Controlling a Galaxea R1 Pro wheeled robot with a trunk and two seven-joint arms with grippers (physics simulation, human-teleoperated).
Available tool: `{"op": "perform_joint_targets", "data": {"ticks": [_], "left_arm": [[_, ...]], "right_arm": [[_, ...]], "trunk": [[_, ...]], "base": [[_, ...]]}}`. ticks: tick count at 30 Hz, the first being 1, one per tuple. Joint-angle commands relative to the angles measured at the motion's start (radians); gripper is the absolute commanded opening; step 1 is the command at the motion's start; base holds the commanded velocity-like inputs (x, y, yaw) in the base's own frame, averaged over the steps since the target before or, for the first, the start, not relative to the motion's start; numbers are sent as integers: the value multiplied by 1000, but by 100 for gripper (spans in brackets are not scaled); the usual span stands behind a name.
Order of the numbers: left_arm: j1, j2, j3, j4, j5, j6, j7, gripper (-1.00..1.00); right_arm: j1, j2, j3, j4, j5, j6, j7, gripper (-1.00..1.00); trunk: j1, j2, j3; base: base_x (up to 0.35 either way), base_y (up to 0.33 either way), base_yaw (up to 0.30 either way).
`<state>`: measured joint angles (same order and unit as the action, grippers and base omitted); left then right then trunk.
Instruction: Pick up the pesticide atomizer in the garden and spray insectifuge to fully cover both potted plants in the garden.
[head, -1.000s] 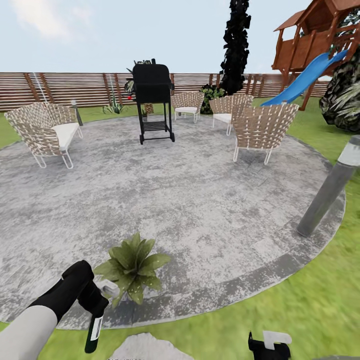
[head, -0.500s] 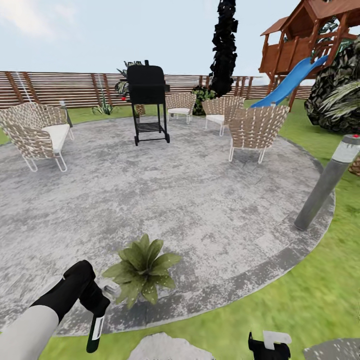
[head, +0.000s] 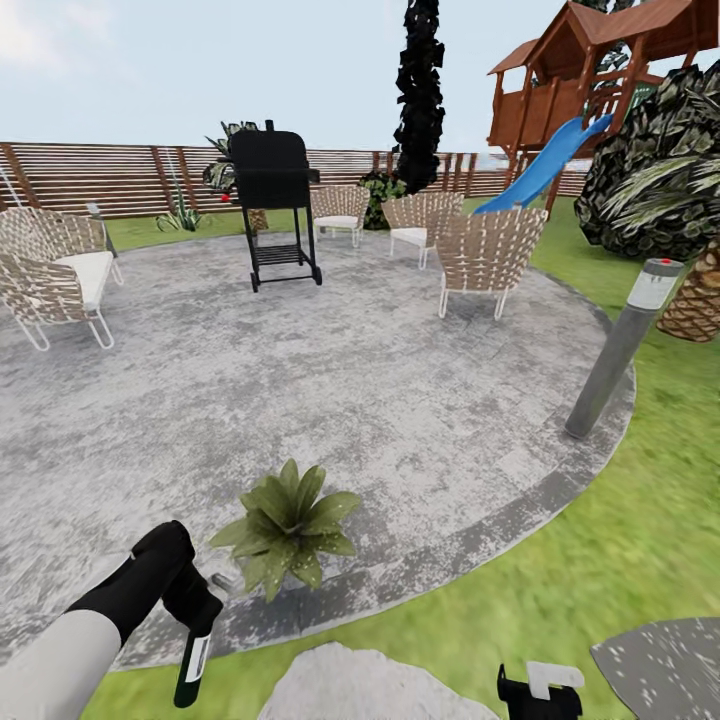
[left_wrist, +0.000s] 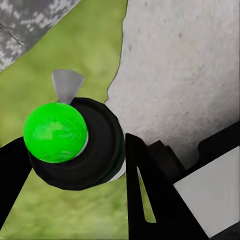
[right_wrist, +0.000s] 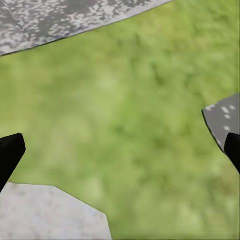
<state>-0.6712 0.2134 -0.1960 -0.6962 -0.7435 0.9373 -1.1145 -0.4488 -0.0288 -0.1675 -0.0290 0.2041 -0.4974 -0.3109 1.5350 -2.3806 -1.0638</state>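
Our left gripper (head: 192, 612), arm angled downward, clamps the atomizer (head: 190, 662) hanging over lawn (head: 620, 540) beside a potted plant (head: 288, 525); right gripper (right_wrist: 120, 155) spread wide, empty; paving (head: 350, 370) beyond

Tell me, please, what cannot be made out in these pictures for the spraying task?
- Potted plant, head view: its pot is hidden under the leaves.
- Pesticide atomizer, head view: its spray head is covered by the left gripper.
- Right gripper, head view: cut off by the bottom edge.
- Fence plants: too small to identify.
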Motion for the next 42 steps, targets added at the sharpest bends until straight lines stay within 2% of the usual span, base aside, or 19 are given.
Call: {"op": "perform_joint_targets", "data": {"ticks": [1,4,6,8,10,14,21,31,39,42], "left_arm": [[-7,-2,-26,-5,-10,6,-28,-100],[-17,-3,-57,-8,-13,7,-86,-100],[-52,-1,-95,-5,-35,9,-131,-100],[-76,6,-121,0,-64,11,-142,-100],[-85,9,-125,1,-72,12,-144,-100],[-97,12,-127,3,-75,13,-145,-100],[-87,3,-128,3,-76,18,-145,-100],[-90,11,-119,3,-77,21,-145,-100],[-81,14,-113,3,-80,19,-133,-100],[-77,26,-111,3,-80,18,-120,-100]], "right_arm": [[-1,0,-7,1,11,-3,-4,100],[-1,-1,-7,0,11,-3,-4,100],[-1,-2,-7,0,11,-4,-3,100],[-1,-2,-7,-1,11,-4,-4,100],[-1,-2,-7,-2,11,-4,-4,100],[-1,-2,-7,-2,11,-4,-4,100],[-1,-2,-7,-1,11,-4,-5,100],[-1,-2,-7,0,11,-3,-5,100],[-1,-2,-7,0,11,-3,-5,100],[-1,-2,-7,0,11,-3,-5,100]], "trunk": [[0,0,-1],[0,0,-1],[0,0,-1],[0,0,-1],[0,0,-1],[0,0,-1],[0,0,-1],[0,0,-1],[0,0,-1],[0,0,-1]], "base": [[-2,2,-1],[0,0,0],[0,0,0],[0,0,0],[0,0,-82],[0,0,-220],[-30,31,-245],[-111,258,-50],[138,290,-255],[199,273,-136]]}}
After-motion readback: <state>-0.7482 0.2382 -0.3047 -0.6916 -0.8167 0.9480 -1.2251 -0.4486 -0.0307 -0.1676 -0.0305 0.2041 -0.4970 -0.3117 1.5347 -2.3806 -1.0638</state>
